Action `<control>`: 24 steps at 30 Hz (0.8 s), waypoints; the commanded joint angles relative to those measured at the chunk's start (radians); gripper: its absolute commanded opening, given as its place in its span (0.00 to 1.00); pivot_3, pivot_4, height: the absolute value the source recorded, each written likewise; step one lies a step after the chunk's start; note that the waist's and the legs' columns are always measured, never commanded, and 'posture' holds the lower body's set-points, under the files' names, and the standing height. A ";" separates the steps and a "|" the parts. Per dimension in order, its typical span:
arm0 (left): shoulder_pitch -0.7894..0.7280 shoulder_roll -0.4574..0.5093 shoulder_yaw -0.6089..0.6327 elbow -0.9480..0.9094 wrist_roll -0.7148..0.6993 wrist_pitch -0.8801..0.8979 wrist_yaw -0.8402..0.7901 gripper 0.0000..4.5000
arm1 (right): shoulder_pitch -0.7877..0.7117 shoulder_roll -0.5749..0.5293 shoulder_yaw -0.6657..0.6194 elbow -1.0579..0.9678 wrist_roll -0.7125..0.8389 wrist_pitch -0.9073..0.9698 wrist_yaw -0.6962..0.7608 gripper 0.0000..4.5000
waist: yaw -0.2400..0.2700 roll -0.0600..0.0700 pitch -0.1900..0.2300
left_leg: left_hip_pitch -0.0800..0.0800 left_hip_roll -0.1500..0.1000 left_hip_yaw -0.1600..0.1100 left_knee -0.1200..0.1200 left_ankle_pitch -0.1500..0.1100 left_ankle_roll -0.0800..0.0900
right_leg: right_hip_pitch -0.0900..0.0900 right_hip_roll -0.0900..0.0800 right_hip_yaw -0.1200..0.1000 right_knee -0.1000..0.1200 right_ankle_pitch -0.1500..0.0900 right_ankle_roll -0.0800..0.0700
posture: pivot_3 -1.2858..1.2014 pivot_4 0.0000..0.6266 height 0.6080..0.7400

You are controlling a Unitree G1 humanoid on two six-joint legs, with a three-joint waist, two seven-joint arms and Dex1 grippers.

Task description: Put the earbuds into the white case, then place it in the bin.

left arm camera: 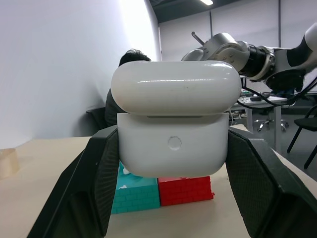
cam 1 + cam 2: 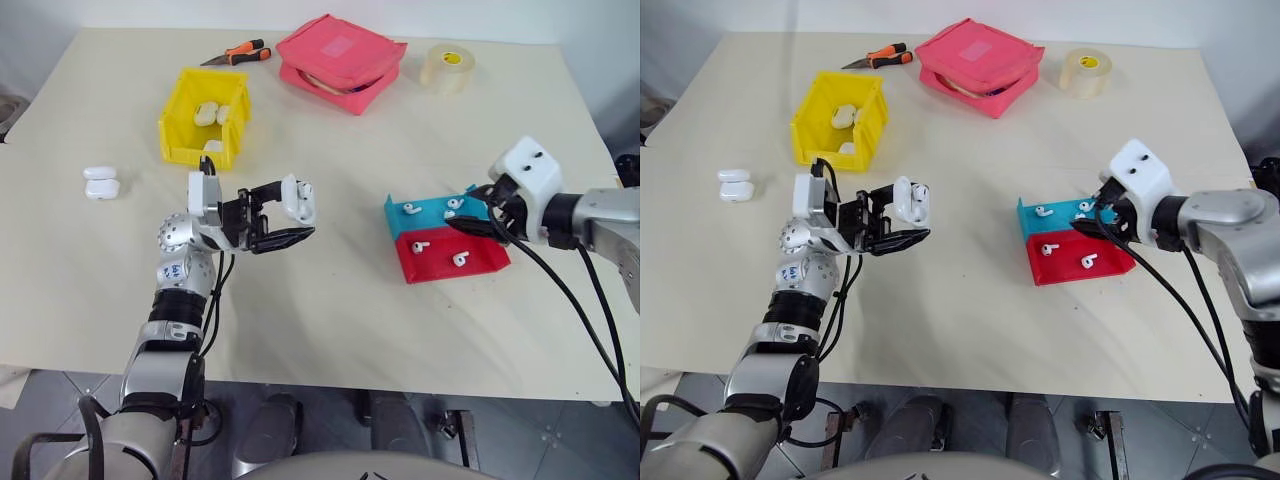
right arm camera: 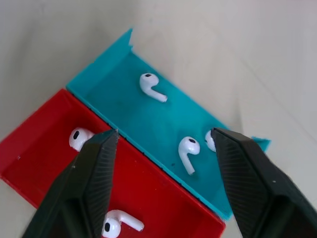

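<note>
My left gripper [image 2: 288, 216] is shut on the white case [image 2: 297, 198], holding it above the table with its lid flipped up; the case [image 1: 173, 129] sits between the two black fingers [image 1: 94, 178]. My right gripper [image 3: 164, 133] is open and hovers just over the teal tray [image 3: 114, 74], pointing down at it. Three earbuds [image 3: 187, 148] lie in the teal tray and two more earbuds [image 3: 79, 138] in the red tray [image 3: 44, 148]. The yellow bin [image 2: 178, 128] stands at the back left with white cases inside it.
A pink zip pouch [image 2: 340, 58], a tape roll [image 2: 447, 68] and orange-handled pliers [image 2: 240, 53] lie along the far edge. One white look-alike case rests on the table at the left. The trays [image 2: 445, 240] sit side by side at the right.
</note>
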 commanded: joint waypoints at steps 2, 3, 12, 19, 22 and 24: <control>0.035 0.011 0.017 -0.082 0.001 0.002 -0.018 0.62 | -0.103 0.023 0.070 0.061 -0.064 -0.025 0.065 0.71 | 0.000 0.000 0.000 | 0.000 0.000 0.000 0.000 0.000 0.000 | 0.000 0.000 0.000 0.000 0.000 0.000 | 0.52 0.24 1.00; 0.040 0.011 0.018 -0.089 0.002 0.003 -0.014 0.62 | -0.124 0.034 0.087 0.083 -0.080 -0.027 0.069 0.71 | 0.000 0.000 0.000 | 0.000 0.001 0.000 0.000 0.000 0.000 | 0.000 0.000 0.000 0.001 0.000 0.000 | 0.52 0.24 1.00; 0.059 -0.001 0.019 -0.122 0.009 0.012 0.003 0.62 | -0.290 0.130 0.215 0.301 -0.218 -0.110 0.161 0.63 | -0.004 0.000 0.000 | 0.000 -0.003 0.001 0.001 0.000 0.000 | 0.000 0.000 -0.001 0.000 0.001 -0.001 | 0.52 0.24 1.00; 0.077 -0.007 0.019 -0.152 0.010 0.020 0.011 0.62 | -0.397 0.228 0.279 0.490 -0.309 -0.176 0.233 0.63 | -0.024 0.000 0.000 | 0.000 -0.003 0.000 0.001 0.000 -0.001 | 0.000 0.000 -0.002 0.001 0.001 -0.001 | 0.52 0.24 1.00; 0.092 -0.006 0.019 -0.174 0.010 0.024 0.017 0.62 | -0.417 0.261 0.283 0.545 -0.336 -0.198 0.252 0.63 | -0.027 0.000 0.000 | 0.000 -0.003 0.000 0.001 0.000 -0.001 | -0.001 0.000 -0.002 0.001 0.001 -0.001 | 0.52 0.24 1.00; 0.102 -0.004 0.021 -0.188 0.010 0.028 0.024 0.62 | -0.428 0.285 0.282 0.581 -0.350 -0.214 0.259 0.63 | -0.028 0.000 0.000 | 0.000 -0.003 0.000 0.001 0.000 -0.001 | -0.001 0.000 -0.002 0.001 0.001 -0.001 | 0.52 0.24 1.00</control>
